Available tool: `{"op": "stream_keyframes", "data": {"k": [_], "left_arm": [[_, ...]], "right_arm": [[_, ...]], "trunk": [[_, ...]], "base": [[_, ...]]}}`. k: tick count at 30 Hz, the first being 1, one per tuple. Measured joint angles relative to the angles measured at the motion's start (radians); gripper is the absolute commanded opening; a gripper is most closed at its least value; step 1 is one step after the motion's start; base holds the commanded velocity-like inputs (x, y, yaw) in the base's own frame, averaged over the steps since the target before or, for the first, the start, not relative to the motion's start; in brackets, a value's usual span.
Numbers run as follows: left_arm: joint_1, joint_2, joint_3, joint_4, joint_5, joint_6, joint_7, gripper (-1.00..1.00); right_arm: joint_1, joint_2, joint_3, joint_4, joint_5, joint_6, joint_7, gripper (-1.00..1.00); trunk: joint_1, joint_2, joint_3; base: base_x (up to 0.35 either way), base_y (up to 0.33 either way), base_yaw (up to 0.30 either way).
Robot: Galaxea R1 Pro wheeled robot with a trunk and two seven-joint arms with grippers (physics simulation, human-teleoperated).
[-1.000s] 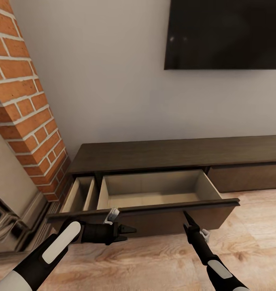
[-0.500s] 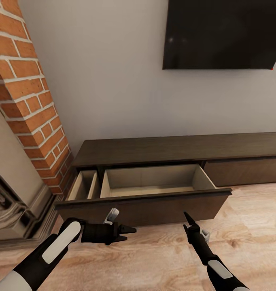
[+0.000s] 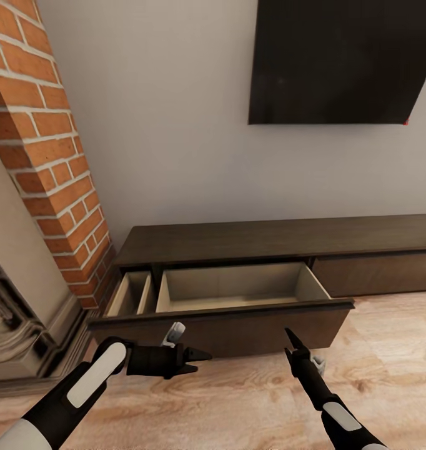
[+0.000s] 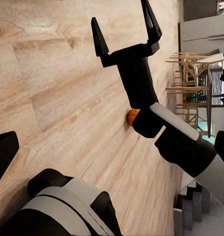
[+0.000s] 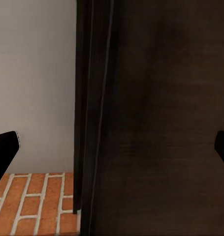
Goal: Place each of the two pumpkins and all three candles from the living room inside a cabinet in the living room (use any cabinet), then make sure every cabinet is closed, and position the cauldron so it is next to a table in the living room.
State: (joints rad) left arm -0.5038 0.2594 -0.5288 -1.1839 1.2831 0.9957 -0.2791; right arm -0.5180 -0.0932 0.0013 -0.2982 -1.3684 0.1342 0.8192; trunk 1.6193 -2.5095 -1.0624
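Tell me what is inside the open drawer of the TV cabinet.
The open drawer of the cabinet shows bare tan walls and floor at the back, nothing resting there. Its dark front panel covers the nearest strip of floor, so that part cannot be checked.

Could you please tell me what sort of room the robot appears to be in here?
Most likely a living room: a long low dark-wood TV unit with one drawer pulled open stands against the wall under a wall-mounted black screen, beside a brick chimney breast, on wood flooring.
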Motion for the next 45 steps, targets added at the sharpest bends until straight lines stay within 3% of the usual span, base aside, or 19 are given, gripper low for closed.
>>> {"op": "stream_keyframes", "data": {"k": [4, 15, 20, 26, 31, 39, 45], "left_arm": [[0.0, -0.012, 0.001, 0.004, 0.001, 0.0, 0.018, 1.0], [0.0, -0.015, 0.001, 0.004, 0.002, 0.0, 0.038, 1.0], [0.0, -0.024, 0.001, 0.005, 0.0, 0.0, 0.04, 1.0], [0.0, -0.057, 0.001, 0.007, 0.004, 0.0, 0.117, 1.0], [0.0, -0.084, 0.0, 0.007, 0.005, 0.0, 0.15, 1.0], [0.0, -0.085, 0.001, 0.007, 0.005, 0.0, 0.153, 1.0], [0.0, -0.085, 0.001, 0.008, 0.005, -0.001, 0.154, 1.0]], "right_arm": [[0.0, -0.003, 0.0, 0.0, 0.0, 0.001, -0.002, 1.0], [0.0, -0.003, 0.0, 0.001, -0.001, -0.001, -0.012, 1.0], [0.0, -0.02, 0.002, -0.001, 0.004, -0.002, -0.011, 1.0], [0.004, -0.038, 0.031, -0.001, 0.12, -0.011, -0.004, 1.0], [0.006, -0.091, 0.036, -0.003, 0.19, -0.003, 0.017, 1.0], [0.008, -0.123, 0.036, -0.001, 0.296, 0.155, 0.077, 1.0], [0.009, -0.145, 0.038, 0.024, 0.323, 0.178, 0.071, 1.0]], "trunk": [[-0.002, 0.001, 0.015], [-0.007, 0.003, 0.058], [-0.009, 0.005, 0.077], [-0.012, 0.006, 0.101], [-0.014, 0.007, 0.12], [-0.018, 0.009, 0.151], [-0.031, 0.031, 0.172]], "base": [[-0.18, 0.0, 0.0], [-0.017, 0.0, 0.0], [0.0, 0.0, 0.0], [0.0, 0.0, 0.0], [0.0, 0.0, 0.0], [0.0, 0.0, 0.0], [0.0, 0.0, 0.0]]}}
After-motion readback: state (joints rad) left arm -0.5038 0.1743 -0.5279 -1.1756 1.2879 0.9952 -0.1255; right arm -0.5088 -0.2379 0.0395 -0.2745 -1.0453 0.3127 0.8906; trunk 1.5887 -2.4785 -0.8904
